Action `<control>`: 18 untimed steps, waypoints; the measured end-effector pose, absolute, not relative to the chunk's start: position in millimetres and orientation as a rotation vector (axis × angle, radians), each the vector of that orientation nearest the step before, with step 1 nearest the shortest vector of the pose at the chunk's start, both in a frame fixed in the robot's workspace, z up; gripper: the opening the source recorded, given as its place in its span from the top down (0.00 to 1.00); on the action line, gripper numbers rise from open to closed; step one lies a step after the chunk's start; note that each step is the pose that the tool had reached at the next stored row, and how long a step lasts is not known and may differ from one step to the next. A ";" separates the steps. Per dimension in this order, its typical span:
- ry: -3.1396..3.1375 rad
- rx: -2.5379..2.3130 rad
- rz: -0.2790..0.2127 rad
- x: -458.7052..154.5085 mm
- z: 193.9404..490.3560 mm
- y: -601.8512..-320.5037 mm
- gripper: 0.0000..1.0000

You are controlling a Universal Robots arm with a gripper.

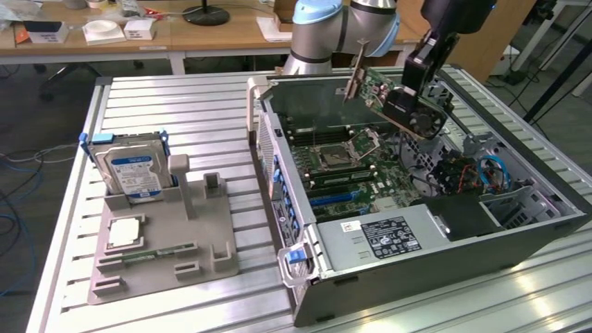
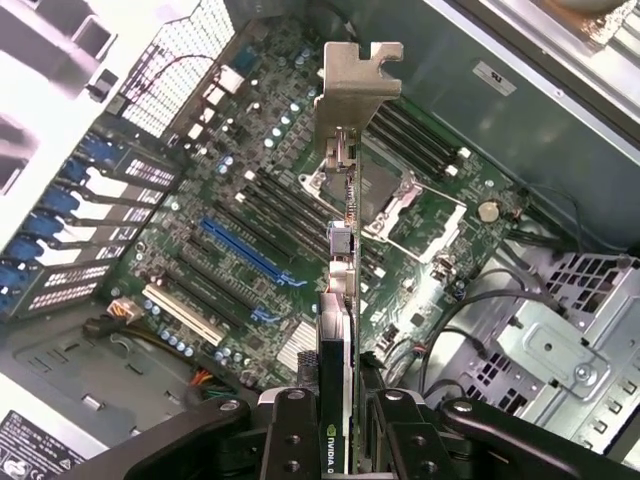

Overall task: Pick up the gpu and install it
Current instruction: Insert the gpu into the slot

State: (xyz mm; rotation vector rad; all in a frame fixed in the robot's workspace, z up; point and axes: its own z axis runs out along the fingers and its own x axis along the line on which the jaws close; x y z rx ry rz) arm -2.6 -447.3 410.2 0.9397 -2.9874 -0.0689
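The hand (image 2: 338, 425) is pinching the gpu (image 1: 387, 97) by one end, its fingers (image 2: 290, 430) pressed against both faces of the card. In the exterior view the card hangs tilted in the upper right of the frame, above the open computer case (image 1: 462, 270) and apart from the motherboard (image 2: 200, 230)

Held at one end and on a slant, the card looks liable to pivot in the grip if any edge meets resistance. Its metal bracket (image 2: 357, 85) sticks out furthest and could catch on the case wall or knock the processor socket (image 1: 337, 156). If the card's lower edge comes down off line from the blue slot (image 2: 245, 250), it would likely scrape neighbouring slots and capacitors, and pressing it while skewed could strain both card and board

Loose cables (image 1: 490, 170) sit at the right of the exterior view, close beside the card, and could snag it. The power supply (image 1: 389, 236) takes up the case's lower middle. Well apart, at the left, a hard drive (image 1: 134, 170) stands upright in a grey holder (image 1: 166, 267) on the slatted tabletop (image 1: 185, 104), out of the way
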 end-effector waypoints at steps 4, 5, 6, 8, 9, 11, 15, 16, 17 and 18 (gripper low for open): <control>-2.970 0.991 -0.069 -2.0 410.1 -447.3 0.74; -2.966 1.002 -0.069 -1.8 410.2 -447.3 0.74; -2.962 1.013 -0.069 -1.7 410.2 -447.3 0.74; -2.955 1.033 -0.068 -1.7 410.2 -447.3 0.74; -2.952 1.042 -0.068 -1.7 410.2 -447.3 0.74; -2.946 1.058 -0.068 -1.7 410.1 -447.3 0.74; -2.933 1.091 -0.068 -1.6 410.1 -447.3 0.74; -2.929 1.101 -0.068 -1.5 410.2 -447.3 0.74; -2.926 1.110 -0.068 -1.5 410.1 -447.3 0.74; -2.921 1.121 -0.068 -1.5 410.2 -447.3 0.74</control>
